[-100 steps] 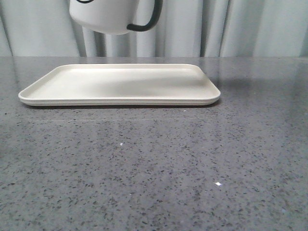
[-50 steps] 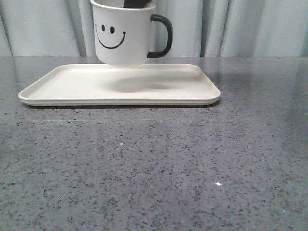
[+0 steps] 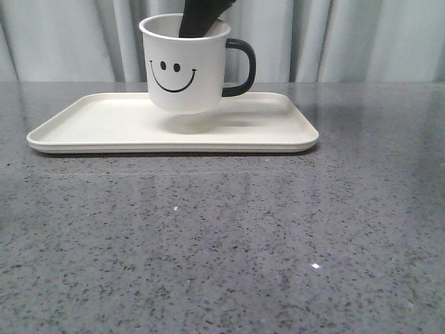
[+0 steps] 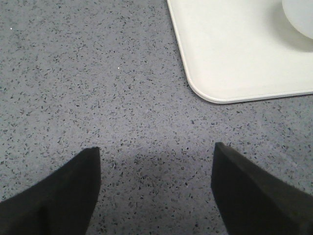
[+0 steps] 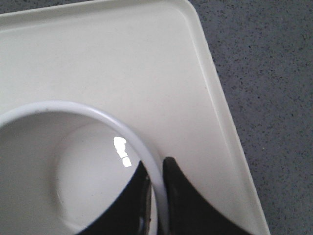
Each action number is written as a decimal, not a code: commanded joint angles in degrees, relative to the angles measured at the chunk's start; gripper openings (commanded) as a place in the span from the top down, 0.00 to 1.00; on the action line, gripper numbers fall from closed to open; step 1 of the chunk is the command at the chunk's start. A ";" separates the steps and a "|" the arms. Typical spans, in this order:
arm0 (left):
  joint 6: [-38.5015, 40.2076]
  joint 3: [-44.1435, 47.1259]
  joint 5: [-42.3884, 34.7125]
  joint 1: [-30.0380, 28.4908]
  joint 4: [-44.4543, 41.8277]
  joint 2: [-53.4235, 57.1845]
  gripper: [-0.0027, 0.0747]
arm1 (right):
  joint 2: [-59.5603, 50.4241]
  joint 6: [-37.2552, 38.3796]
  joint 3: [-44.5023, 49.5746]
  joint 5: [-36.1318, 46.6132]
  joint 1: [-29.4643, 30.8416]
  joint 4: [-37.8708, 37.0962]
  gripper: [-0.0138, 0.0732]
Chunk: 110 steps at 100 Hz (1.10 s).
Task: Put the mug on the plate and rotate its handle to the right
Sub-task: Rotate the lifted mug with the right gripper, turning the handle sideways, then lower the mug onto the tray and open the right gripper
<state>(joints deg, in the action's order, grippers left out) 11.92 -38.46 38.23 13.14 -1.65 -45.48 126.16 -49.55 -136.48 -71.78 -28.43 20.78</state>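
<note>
Speckled grey surface [image 3: 229, 250] lies nearest to me in the front view, bare stone from the near edge up to the plate [image 3: 83, 129]. My left fingers [image 4: 155, 191] hang low over that stone, spread wide with nothing between them; the plate's rounded corner [image 4: 215, 93] sits toward one o'clock of them, well apart, and a sliver of the mug's base [image 4: 299, 19] shows at the far corner of the left wrist view.

Beyond the bare stone, the plate lies flat across the middle of the surface, its long side facing me. The mug [image 3: 185, 66] is over the plate's centre, slightly toward the back, upright, smiley face turned to me. A soft shadow sits under its base; the base hangs above the plate. The handle [image 3: 240, 67] points to three o'clock.

My right fingers [image 5: 155, 196] are clenched on the mug's rim [image 5: 98, 113], one finger [image 5: 124, 205] inside the cup and the other outside the wall, pinching it on the far side. From the front I see the dark finger [image 3: 201, 17] dropping into the mug's mouth from twelve o'clock.

Farthest back hangs a pale pleated curtain [image 3: 361, 38].
</note>
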 commanded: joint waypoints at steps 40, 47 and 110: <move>0.43 -1.51 -3.86 -0.22 0.03 0.24 0.35 | -3.66 -6.43 3.37 -4.80 -0.11 4.78 0.91; 0.43 -1.51 -3.86 -0.22 0.03 0.24 0.35 | -3.66 -6.70 3.51 -4.80 -0.11 4.78 0.91; 0.43 -1.51 -3.86 -0.22 0.03 0.24 0.35 | -3.66 -8.17 3.78 -4.85 -0.11 6.89 0.91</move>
<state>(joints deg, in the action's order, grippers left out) 11.92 -38.46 38.23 13.14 -1.65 -45.48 126.16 -56.69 -131.46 -71.78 -28.43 24.85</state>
